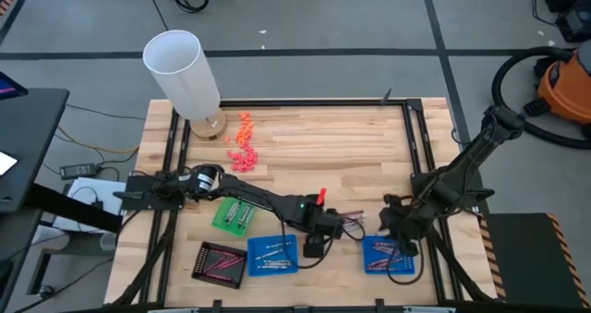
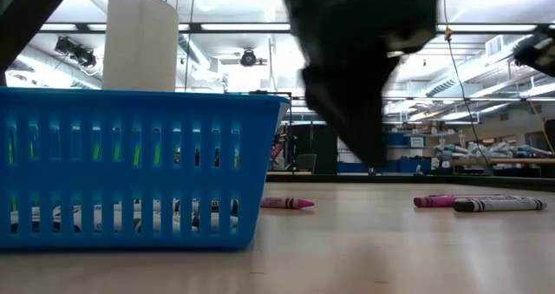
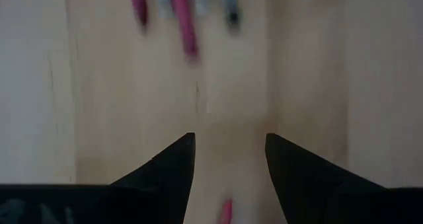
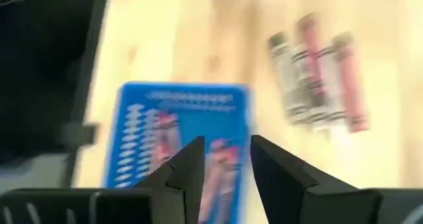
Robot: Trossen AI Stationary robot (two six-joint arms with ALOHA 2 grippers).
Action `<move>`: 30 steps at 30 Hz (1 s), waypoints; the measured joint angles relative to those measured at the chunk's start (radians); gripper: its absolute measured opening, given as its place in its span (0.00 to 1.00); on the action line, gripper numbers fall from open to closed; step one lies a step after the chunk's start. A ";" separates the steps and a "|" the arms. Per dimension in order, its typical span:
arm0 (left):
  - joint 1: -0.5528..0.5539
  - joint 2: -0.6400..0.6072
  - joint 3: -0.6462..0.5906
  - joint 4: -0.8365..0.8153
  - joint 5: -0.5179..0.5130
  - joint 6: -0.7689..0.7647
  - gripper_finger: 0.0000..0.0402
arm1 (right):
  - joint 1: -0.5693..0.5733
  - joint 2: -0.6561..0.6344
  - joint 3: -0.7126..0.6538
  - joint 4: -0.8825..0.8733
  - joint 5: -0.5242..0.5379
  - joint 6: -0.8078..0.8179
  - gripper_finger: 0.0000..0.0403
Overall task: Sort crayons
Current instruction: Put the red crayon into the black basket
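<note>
Several loose crayons (image 1: pixel 352 222), pinkish-red and grey, lie flat on the wooden table between my two grippers; the low view shows some of them (image 2: pixel 475 203) lying on their sides. My left gripper (image 3: pixel 229 145) is open and points down at the bare wood just short of them, beside a blue tray (image 1: pixel 273 255). A pink crayon (image 3: pixel 226 212) shows below its fingers. My right gripper (image 4: pixel 227 151) is open above another blue tray (image 4: pixel 182 128), which has crayons (image 4: pixel 218 168) lying in it.
A green tray (image 1: pixel 233 216) and a dark tray with pink crayons (image 1: pixel 222 262) sit near the front left. Orange and pink chunky bits (image 1: pixel 243 144) lie at the back beside a tall white cylinder (image 1: pixel 184 70). A black frame (image 1: pixel 411 147) borders the table.
</note>
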 joint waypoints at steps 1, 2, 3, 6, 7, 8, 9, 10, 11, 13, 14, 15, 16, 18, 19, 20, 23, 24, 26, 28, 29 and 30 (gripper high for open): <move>0.004 0.005 0.004 0.028 -0.004 -0.004 0.48 | -0.002 -0.010 0.000 -0.013 0.039 -0.014 0.33; 0.008 0.005 0.003 0.016 -0.012 -0.005 0.48 | -0.012 -0.010 0.000 -0.009 0.078 -0.034 0.33; 0.014 0.006 0.001 -0.003 -0.022 -0.004 0.48 | -0.020 -0.010 0.001 -0.010 0.120 -0.055 0.33; 0.029 0.017 0.002 0.036 -0.041 0.010 0.48 | -0.040 -0.007 -0.002 -0.035 0.212 -0.100 0.33; 0.032 0.017 0.001 0.021 -0.051 0.011 0.48 | -0.050 -0.002 0.001 -0.023 0.231 -0.117 0.33; 0.034 0.017 0.001 0.028 -0.055 0.011 0.48 | -0.056 0.004 -0.001 -0.028 0.242 -0.129 0.33; 0.036 0.017 0.001 0.034 -0.059 0.017 0.48 | -0.063 0.006 -0.007 -0.038 0.248 -0.141 0.33; 0.034 0.016 0.001 0.020 -0.068 0.022 0.48 | -0.075 0.016 -0.010 -0.027 0.250 -0.160 0.33; 0.032 0.014 0.001 0.000 -0.078 0.031 0.48 | -0.087 0.027 -0.012 0.005 0.251 -0.181 0.33; 0.025 0.010 0.001 -0.029 -0.093 0.046 0.48 | -0.101 0.034 -0.029 0.011 0.250 -0.203 0.33; 0.018 0.003 0.001 -0.048 -0.112 0.051 0.48 | -0.112 0.043 -0.036 0.016 0.250 -0.214 0.33; 0.010 -0.011 0.000 -0.080 -0.135 0.059 0.48 | -0.122 0.052 -0.043 0.044 0.250 -0.227 0.33; 0.003 -0.020 -0.001 -0.092 -0.157 0.072 0.48 | -0.131 0.053 -0.052 0.055 0.249 -0.237 0.33; -0.014 -0.045 0.003 -0.088 -0.180 0.083 0.48 | -0.154 0.056 -0.069 0.071 0.246 -0.258 0.33; -0.020 -0.056 0.002 -0.109 -0.188 0.087 0.48 | -0.167 0.065 -0.078 0.096 0.245 -0.271 0.33; -0.024 -0.062 0.002 -0.111 -0.195 0.090 0.48 | -0.178 0.068 -0.087 0.107 0.242 -0.284 0.33; -0.037 -0.066 0.001 -0.119 -0.223 0.102 0.48 | -0.214 0.085 -0.113 0.161 0.221 -0.323 0.33; -0.039 -0.067 0.000 -0.124 -0.228 0.112 0.48 | -0.226 0.090 -0.123 0.183 0.211 -0.336 0.33; -0.040 -0.073 -0.026 -0.079 -0.231 0.126 0.48 | -0.254 0.103 -0.131 0.190 0.186 -0.350 0.33; -0.039 -0.080 -0.069 -0.084 -0.230 0.132 0.48 | -0.280 0.123 -0.130 0.209 0.150 -0.360 0.33; -0.036 -0.080 -0.096 -0.065 -0.230 0.133 0.48 | -0.293 0.128 -0.130 0.205 0.135 -0.362 0.33; -0.035 -0.088 -0.128 -0.039 -0.227 0.132 0.48 | -0.307 0.144 -0.130 0.235 0.115 -0.365 0.33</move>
